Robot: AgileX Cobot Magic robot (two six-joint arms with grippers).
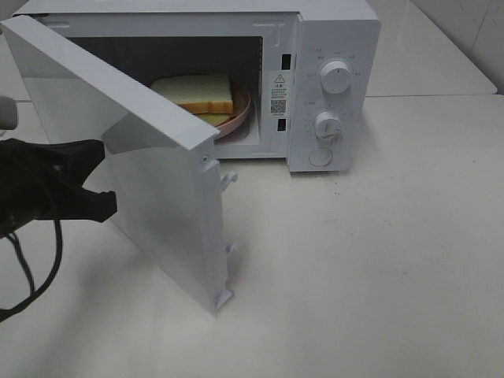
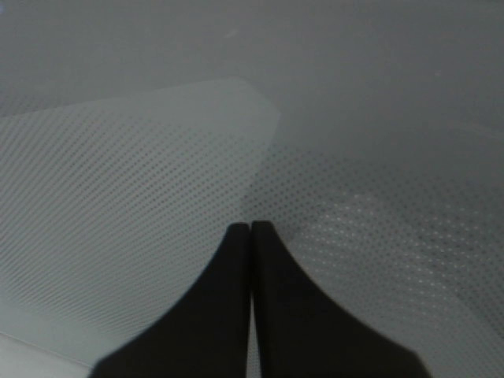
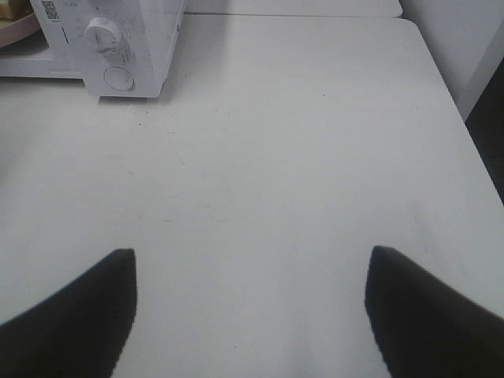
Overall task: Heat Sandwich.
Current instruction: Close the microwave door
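The sandwich [image 1: 197, 93], white bread with a tan crust, lies on a pink plate [image 1: 239, 120] inside the white microwave [image 1: 335, 31]. The microwave door [image 1: 150, 173] stands partly open, swung out toward the front left. My left gripper [image 1: 109, 206] is shut with nothing in it, on the door's outer side; in the left wrist view its fingertips [image 2: 250, 228] are together against the door's dotted window [image 2: 157, 181]. My right gripper [image 3: 252, 264] stands open and empty over bare table, away from the microwave [image 3: 118, 47].
Two dials [image 1: 336, 77] [image 1: 327, 124] and a round button sit on the microwave's right panel. The white table [image 1: 378, 260] stretches to the right and front. A black cable hangs below the left arm at the left edge.
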